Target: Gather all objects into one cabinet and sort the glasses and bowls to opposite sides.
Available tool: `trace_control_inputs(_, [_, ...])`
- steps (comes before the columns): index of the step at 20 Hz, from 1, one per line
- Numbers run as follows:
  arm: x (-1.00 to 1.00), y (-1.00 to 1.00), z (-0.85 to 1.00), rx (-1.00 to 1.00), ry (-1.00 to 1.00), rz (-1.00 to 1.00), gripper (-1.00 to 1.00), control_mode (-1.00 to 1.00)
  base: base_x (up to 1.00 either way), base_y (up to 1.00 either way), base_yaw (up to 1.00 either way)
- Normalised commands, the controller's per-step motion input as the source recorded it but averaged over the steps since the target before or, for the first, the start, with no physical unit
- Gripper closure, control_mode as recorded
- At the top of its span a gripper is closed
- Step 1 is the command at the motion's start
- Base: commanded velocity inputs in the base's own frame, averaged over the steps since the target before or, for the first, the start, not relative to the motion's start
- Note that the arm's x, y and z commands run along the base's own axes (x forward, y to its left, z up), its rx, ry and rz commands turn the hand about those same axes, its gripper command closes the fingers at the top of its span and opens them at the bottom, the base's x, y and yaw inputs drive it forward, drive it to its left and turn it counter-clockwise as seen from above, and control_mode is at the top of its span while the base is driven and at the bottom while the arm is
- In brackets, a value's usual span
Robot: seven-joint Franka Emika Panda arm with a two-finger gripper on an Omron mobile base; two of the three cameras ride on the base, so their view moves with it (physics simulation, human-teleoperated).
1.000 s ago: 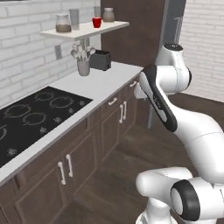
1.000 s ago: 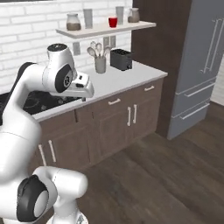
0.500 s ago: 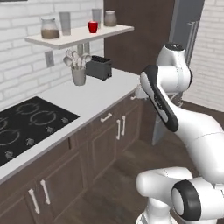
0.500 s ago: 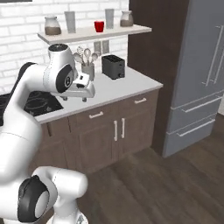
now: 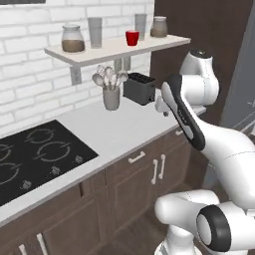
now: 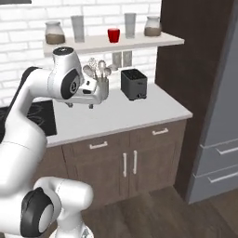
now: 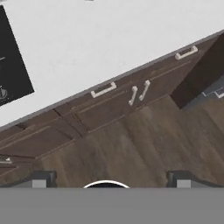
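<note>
Hovering above the floor in front of the counter, the gripper [image 7: 112,181] points down at floor and cabinet fronts; its two dark fingertips [image 7: 41,179] stand wide apart with nothing between them, so it is open and empty. In the right base view the hand [image 6: 86,95] sits at about 9 o'clock from the toaster [image 6: 134,83], just in front of the utensil holder [image 6: 102,87].

Red cup [image 5: 132,38] stands upright on the white wall shelf [image 5: 149,46], near the shelf's middle. At its 9 o'clock is a tall grey tumbler [image 5: 95,32], then a jar with brown contents [image 5: 72,39]. At its 3 o'clock stand a second grey tumbler [image 5: 141,25] and another jar [image 5: 159,27]. Cup touches none of them.

Below the shelf, the utensil holder and toaster rest on the white counter [image 5: 119,132]. Black cooktop [image 5: 35,159] lies at 9 o'clock of the counter.

Hand view: counter at 12 o'clock, dark wood drawer and door fronts [image 7: 109,109] with pale handles across the middle, wood floor [image 7: 144,148] at 6 o'clock.
</note>
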Motion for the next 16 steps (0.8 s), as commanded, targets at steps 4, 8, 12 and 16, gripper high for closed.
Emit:
trace_control_inputs(4, [0.0,0.0,0.0,0.0,0.0,0.0,-1.0,1.0,1.0,-0.5,0.39])
trace_control_inputs(8, [0.0,0.0,0.0,0.0,0.0,0.0,-1.0,1.0,0.39,-0.72,0.48])
trace_control_inputs(12, [0.0,0.0,0.0,0.0,0.0,0.0,-1.0,1.0,0.43,-0.65,0.51])
trace_control_inputs(16, [0.0,0.0,0.0,0.0,0.0,0.0,-1.0,1.0,0.8,-0.27,0.38])
